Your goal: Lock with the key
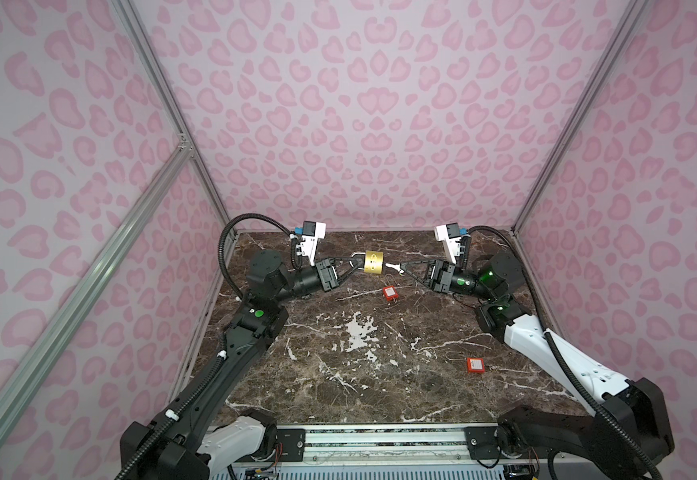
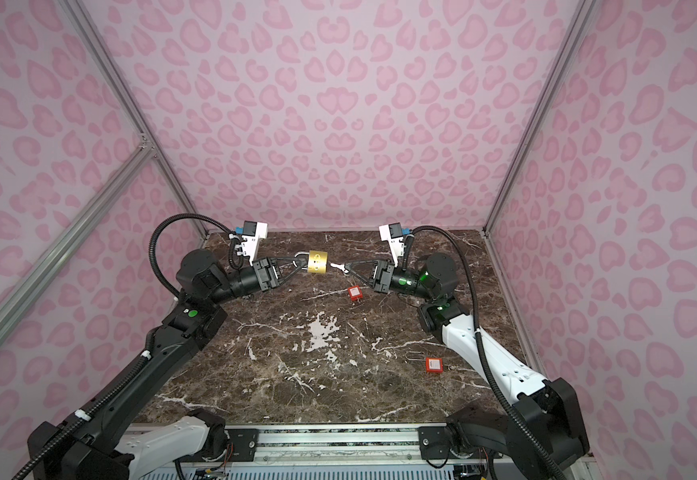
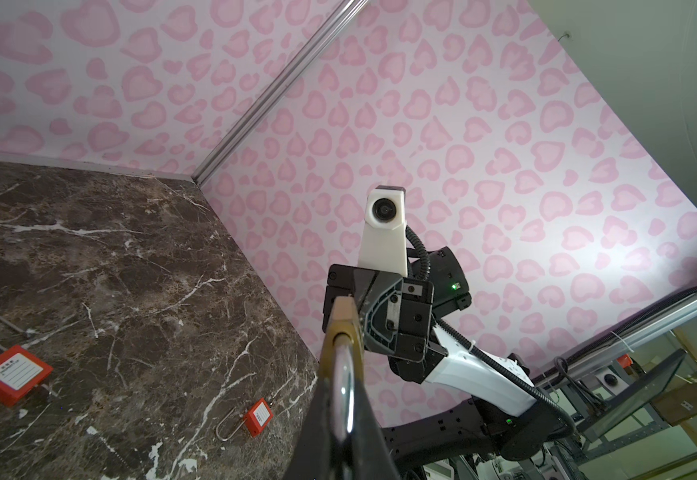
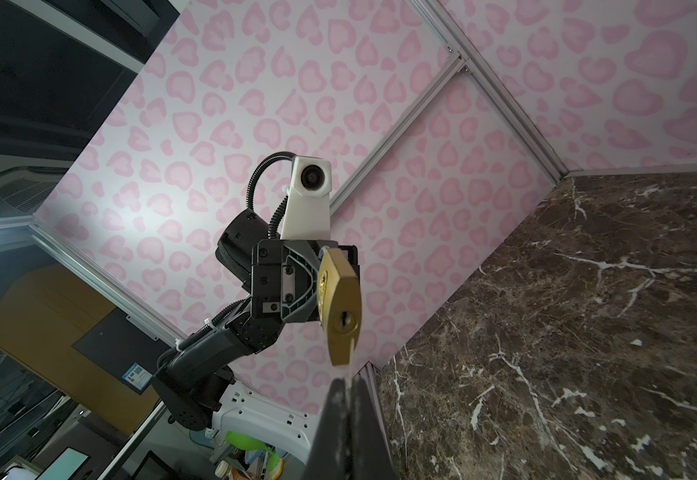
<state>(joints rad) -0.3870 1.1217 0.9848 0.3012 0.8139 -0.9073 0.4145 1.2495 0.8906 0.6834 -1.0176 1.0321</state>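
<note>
Now, left end effector (image 1: 354, 265) clamps the padlock (image 1: 373, 262) by its shackle (image 3: 344, 386) above the desk (image 1: 338, 374); right end effector (image 1: 404, 266) pinches the key (image 1: 392, 266) just beside the keyhole (image 4: 344, 322). Best bet: line up the blade, then push straight.

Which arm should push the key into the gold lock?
The right one. The right pincer holds the key, its tip near the padlock keyhole. The left pincer only grips the shackle.
</note>
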